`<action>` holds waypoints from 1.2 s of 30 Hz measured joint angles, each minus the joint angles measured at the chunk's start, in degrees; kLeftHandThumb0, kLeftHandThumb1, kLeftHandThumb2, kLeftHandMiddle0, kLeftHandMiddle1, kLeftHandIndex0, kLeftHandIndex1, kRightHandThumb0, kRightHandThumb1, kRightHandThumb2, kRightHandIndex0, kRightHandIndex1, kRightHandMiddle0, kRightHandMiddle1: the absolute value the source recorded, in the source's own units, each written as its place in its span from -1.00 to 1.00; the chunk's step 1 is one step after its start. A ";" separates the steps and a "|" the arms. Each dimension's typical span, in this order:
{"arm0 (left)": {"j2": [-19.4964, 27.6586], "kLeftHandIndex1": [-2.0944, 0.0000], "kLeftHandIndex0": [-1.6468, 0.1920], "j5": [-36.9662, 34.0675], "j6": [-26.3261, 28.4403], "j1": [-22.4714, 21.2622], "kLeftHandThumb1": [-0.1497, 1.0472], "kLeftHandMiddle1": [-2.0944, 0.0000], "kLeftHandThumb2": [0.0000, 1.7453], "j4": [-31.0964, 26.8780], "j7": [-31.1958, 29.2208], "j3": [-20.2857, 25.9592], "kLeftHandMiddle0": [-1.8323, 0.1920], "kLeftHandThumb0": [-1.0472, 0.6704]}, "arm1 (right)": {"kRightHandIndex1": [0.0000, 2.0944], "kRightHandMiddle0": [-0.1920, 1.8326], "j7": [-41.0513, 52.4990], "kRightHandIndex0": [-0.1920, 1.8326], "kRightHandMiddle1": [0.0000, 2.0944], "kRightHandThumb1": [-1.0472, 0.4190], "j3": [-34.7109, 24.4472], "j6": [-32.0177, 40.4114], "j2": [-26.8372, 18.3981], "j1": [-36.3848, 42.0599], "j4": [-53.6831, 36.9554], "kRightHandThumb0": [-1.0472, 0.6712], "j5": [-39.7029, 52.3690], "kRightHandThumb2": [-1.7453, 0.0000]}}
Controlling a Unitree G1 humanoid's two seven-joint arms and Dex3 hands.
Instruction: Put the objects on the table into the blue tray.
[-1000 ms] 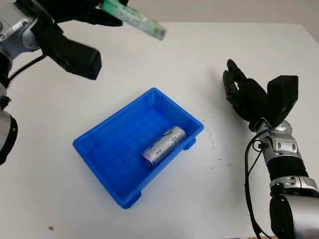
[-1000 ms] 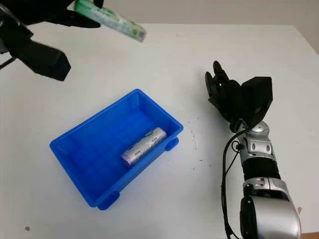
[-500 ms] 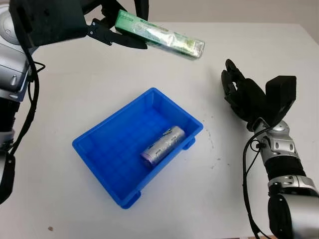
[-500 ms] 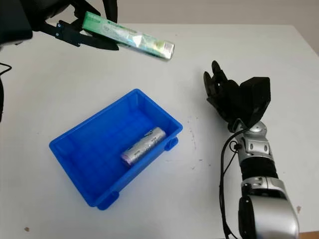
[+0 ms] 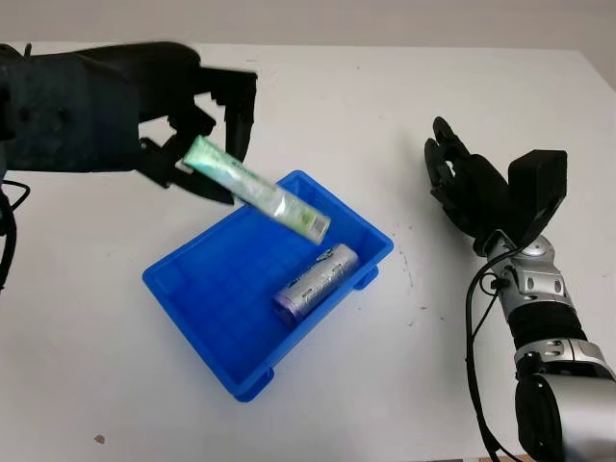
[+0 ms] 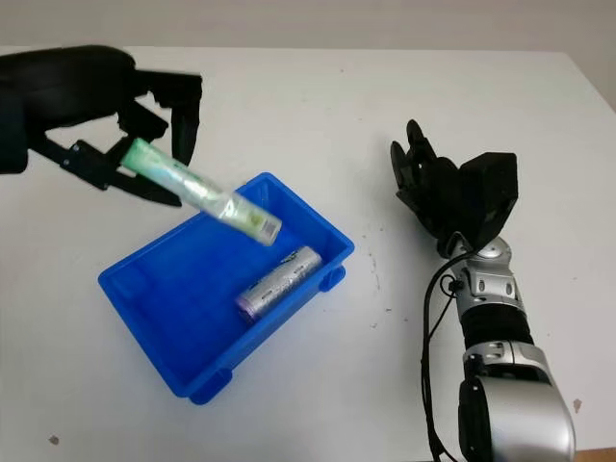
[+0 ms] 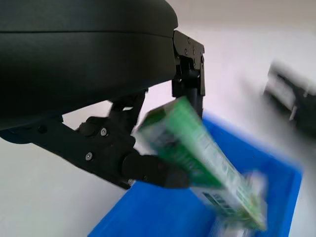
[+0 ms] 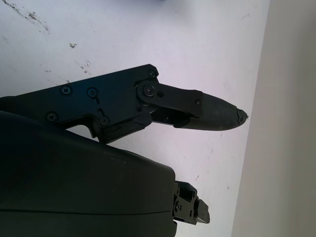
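Left eye view: left robot hand [image 5: 188, 130] gripping green tube [image 5: 255, 200], tilted above blue tray [image 5: 183, 289]; silver cylinder [image 5: 316, 281] already inside (one done, tube pending); right robot hand [image 5: 472, 188] open, above counter [image 5: 433, 366]

One blue tray [image 5: 207, 318], one silver cylinder [image 5: 316, 282] inside it, one green tube [image 5: 255, 188] above, two black hands.

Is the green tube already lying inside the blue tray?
No, the left robot hand holds the green tube tilted above the blue tray.
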 measured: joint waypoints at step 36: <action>-33.60 0.99 1.00 -1.18 -14.19 12.58 1.00 1.00 -0.19 33.45 55.77 20.43 1.00 -0.64 | -1.00 -1.00 1.47 -1.00 -1.00 -1.00 0.90 -1.23 3.57 2.26 -5.71 -0.67 1.55 0.31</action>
